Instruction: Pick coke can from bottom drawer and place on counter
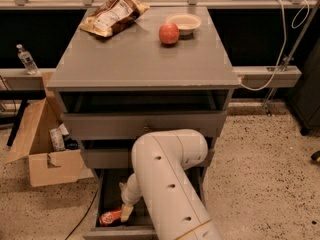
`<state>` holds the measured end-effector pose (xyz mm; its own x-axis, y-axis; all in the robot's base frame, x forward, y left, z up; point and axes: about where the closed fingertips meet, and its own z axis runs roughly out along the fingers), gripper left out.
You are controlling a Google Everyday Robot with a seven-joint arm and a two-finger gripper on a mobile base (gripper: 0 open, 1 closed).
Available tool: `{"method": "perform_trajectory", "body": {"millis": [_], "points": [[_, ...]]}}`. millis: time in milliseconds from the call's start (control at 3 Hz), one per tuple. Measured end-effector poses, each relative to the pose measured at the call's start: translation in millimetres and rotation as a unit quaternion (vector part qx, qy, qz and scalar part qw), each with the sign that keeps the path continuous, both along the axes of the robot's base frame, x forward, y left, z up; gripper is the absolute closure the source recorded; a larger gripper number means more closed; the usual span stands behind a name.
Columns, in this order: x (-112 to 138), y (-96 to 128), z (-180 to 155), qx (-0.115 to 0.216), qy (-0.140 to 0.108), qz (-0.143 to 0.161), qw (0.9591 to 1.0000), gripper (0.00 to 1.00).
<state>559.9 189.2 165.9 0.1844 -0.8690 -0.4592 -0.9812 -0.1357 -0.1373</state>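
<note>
The coke can (pixel 110 217) lies on its side at the front left of the open bottom drawer (pixel 106 199), red-orange against the dark floor. My gripper (pixel 125 210) is down inside the drawer, right beside the can's right end. My white arm (pixel 167 184) comes in from the lower right and hides the right half of the drawer. The grey counter (pixel 140 64) is the cabinet top above.
On the counter stand a red apple (pixel 169 34), a white bowl (pixel 184 21) and a chip bag (pixel 112 15) at the back. The top drawer (pixel 145 124) stands slightly out. An open cardboard box (pixel 50 164) sits on the floor at the left, with a water bottle (pixel 26 59) on a ledge.
</note>
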Motion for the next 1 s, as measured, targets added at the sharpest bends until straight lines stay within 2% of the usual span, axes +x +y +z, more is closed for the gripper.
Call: {"method": "perform_trajectory", "body": {"millis": [667, 1000], "points": [[-17, 14, -19, -0.009, 0.02, 0.012, 0.9997, 0.0], [-23, 23, -24, -0.01, 0.029, 0.021, 0.9993, 0.17]]}}
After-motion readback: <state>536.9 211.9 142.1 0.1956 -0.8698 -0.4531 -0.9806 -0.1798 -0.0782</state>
